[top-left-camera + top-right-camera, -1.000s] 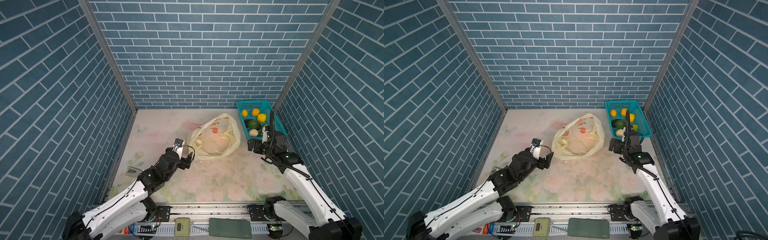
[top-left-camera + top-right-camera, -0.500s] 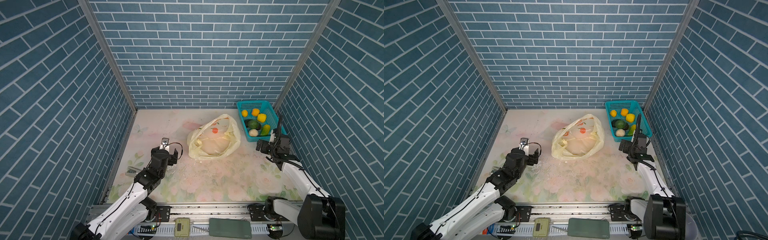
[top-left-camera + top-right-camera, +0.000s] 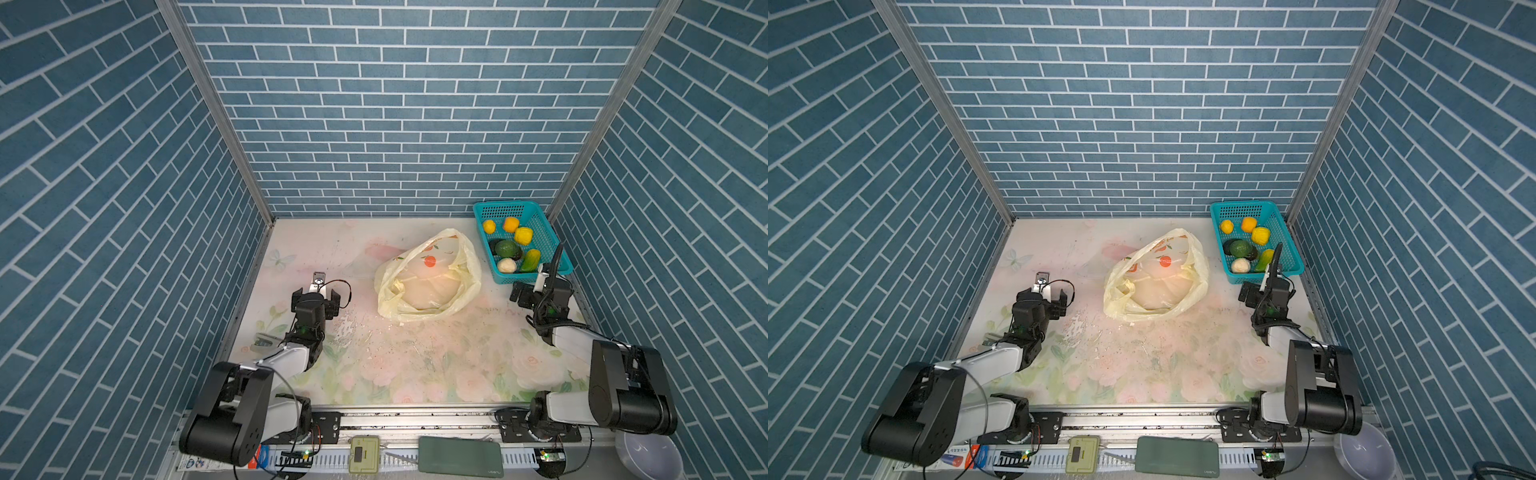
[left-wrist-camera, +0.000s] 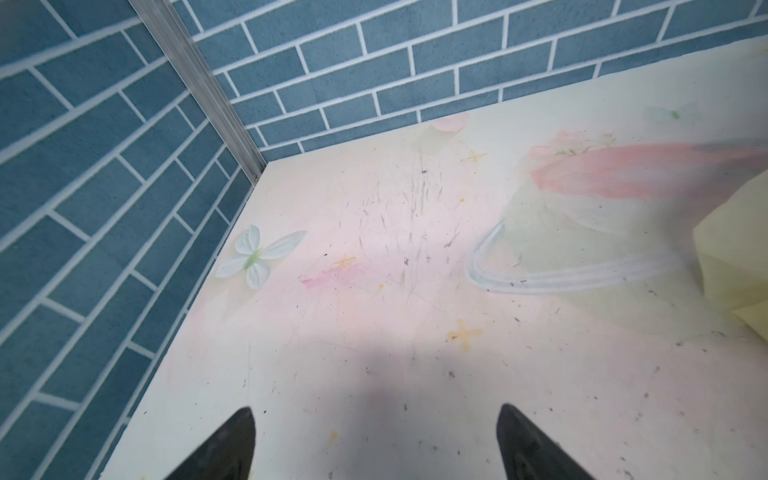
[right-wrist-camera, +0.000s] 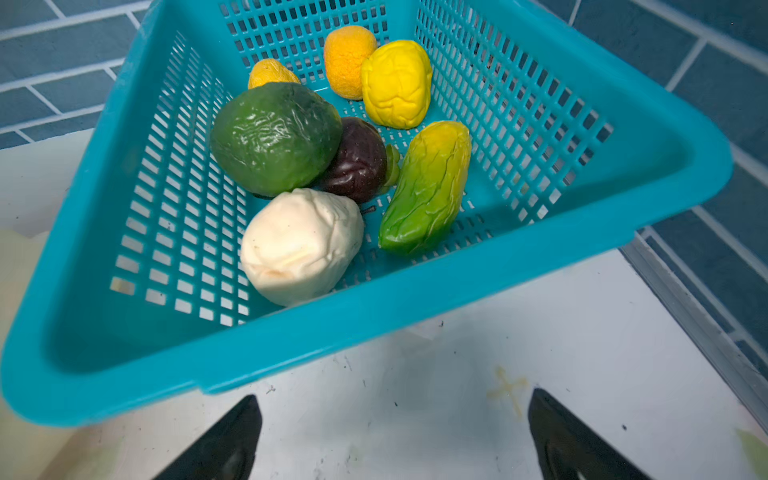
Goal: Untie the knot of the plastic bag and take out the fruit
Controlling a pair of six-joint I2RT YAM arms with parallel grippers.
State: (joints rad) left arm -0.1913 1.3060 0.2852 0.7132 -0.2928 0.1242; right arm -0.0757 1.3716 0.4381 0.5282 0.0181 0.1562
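Left gripper (image 4: 375, 409): jaws wide, empty, left of plastic bag (image 3: 430, 291).
Right gripper (image 5: 395, 395): jaws wide, empty, right of plastic bag.
Fruit (image 3: 508, 249): inside basket (image 3: 515, 204), right of plastic bag.

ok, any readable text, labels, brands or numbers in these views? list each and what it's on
No text can be read in any view.
plastic bag: small print beside the fruit pictures, too blurred to read.
dark green pad on the front rail: pale corner logo, too small to read.
beige device: small screen, no legible digits.
printed packet at front left: lettering too small to read.
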